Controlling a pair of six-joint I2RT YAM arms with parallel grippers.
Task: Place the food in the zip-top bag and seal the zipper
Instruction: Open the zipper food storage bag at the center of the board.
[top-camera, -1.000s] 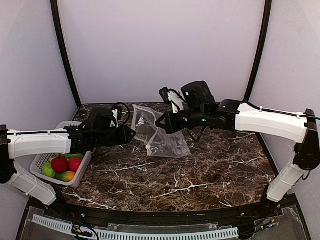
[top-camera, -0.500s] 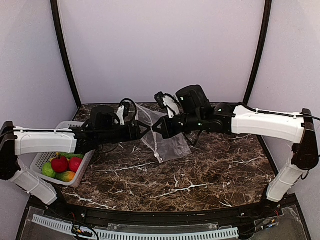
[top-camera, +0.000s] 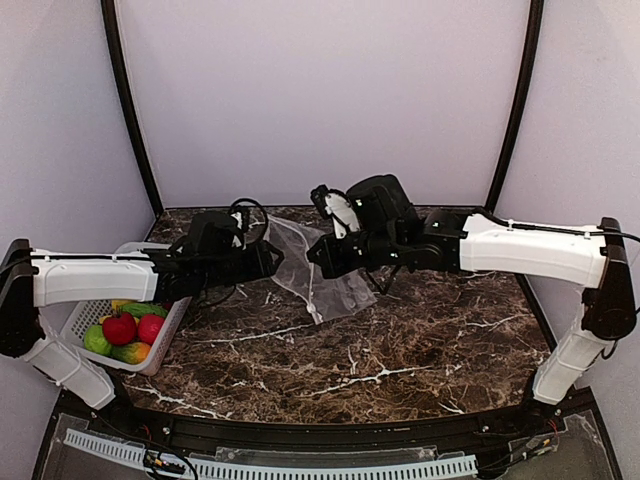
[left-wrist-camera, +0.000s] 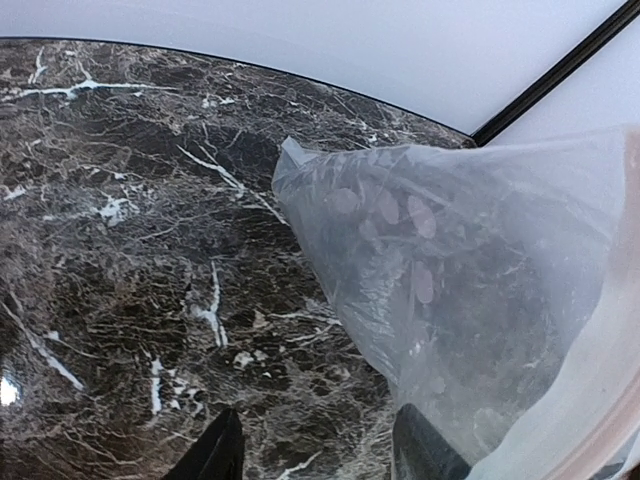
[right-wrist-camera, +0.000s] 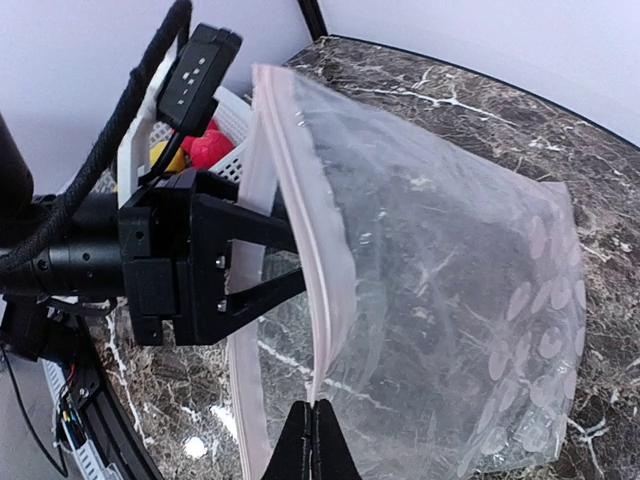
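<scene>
**A:** Step?

**B:** Opening the bag, before any loading. Nearest, the small glossy toy fruits and vegetables, the food (top-camera: 119, 328), all sit in the white mesh plastic basket (top-camera: 68, 338) at the near left of the dark marble table (top-camera: 400, 350). None is in the bag. Farther back, mid-table, the large clear plastic zip-top bag with white dots (right-wrist-camera: 450, 300) is held up by its mouth edge between the arms. Can't tell whether its closed end rests on the table.

**A:** Grippers?

**B:** The right gripper (right-wrist-camera: 314, 415) has its fingers pressed together on the pale pink zipper (right-wrist-camera: 288, 170) strip of one lip. The left gripper (right-wrist-camera: 295, 258) has its fingers apart, tips right at the mouth edge. Can't tell whether any film lies between them.

**A:** Next?

**B:** My read is that the left should close on the other lip and pull away so the mouth gapes. After that, one arm has to let go to fetch the food. The film is thin, so it could slip or the mouth could collapse.

**A:** Counts?

**B:** Near to far: one basket. Food seen from above is two red, one green and one orange-green, plus green and yellow scraps under the left arm, so no total. Then two grippers, one bag, one zipper. The slider isn't made out.
</scene>
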